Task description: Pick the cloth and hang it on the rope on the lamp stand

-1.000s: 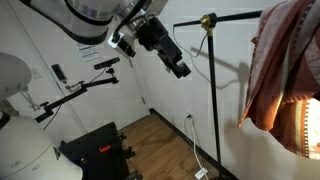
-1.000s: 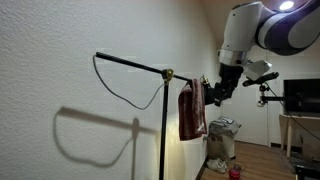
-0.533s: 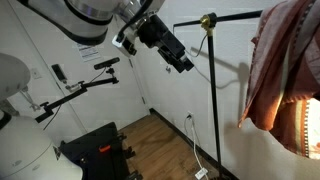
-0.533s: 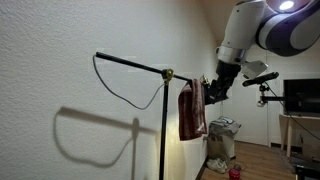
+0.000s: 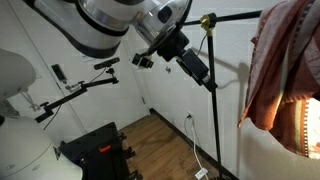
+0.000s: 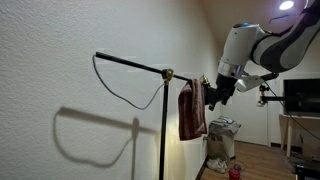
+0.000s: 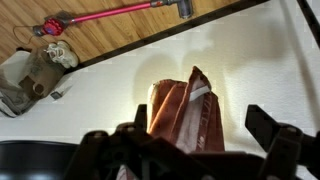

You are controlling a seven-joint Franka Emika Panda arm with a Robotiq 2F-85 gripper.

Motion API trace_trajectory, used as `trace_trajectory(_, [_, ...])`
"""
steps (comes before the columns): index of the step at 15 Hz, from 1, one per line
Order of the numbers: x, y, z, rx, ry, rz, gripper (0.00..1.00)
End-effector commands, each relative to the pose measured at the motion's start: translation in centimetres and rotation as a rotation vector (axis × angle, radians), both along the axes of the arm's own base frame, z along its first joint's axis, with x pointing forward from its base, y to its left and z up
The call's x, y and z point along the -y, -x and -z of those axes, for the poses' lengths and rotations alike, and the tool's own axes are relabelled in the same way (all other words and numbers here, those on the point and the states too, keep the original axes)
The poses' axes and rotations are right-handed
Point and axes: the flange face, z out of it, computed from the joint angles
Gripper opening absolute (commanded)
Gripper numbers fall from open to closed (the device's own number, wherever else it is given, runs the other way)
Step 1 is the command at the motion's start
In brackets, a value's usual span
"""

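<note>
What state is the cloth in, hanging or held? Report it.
Hanging. The cloth drapes down from the lamp stand, and in the wrist view the jaws stand spread on either side without pinching it.

Warm lamplight, hard wall point(image 6: 60, 90) shadows, wrist foreground dark and blurred.

White walls point(image 6: 60, 50) close the room, rough-textured in an exterior view and crossed by thin grey shadows. The floor point(image 5: 163, 133) is warm wood planking. Low on one wall sits an outlet point(image 5: 190, 117) with a cable hanging from it. A dark monitor point(image 6: 303, 96) stands on a desk point(image 6: 300, 122) at the far end. In the wrist view a red stick vacuum point(image 7: 110, 13) shows against the planks, near a small bin point(image 7: 30, 75).
</note>
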Motion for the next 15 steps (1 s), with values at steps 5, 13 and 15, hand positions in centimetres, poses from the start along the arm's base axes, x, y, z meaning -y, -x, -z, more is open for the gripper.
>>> trace_trajectory(5, [3.2, -3.7, 1.8, 0.111, 0.053, 0.094, 1.00])
trace_trajectory(13, [2.0, -2.3, 0.9, 0.150, 0.035, 0.040, 1.00])
trace_trajectory(15, [1.2, -2.7, 0.2, 0.216, 0.068, -0.019, 1.00])
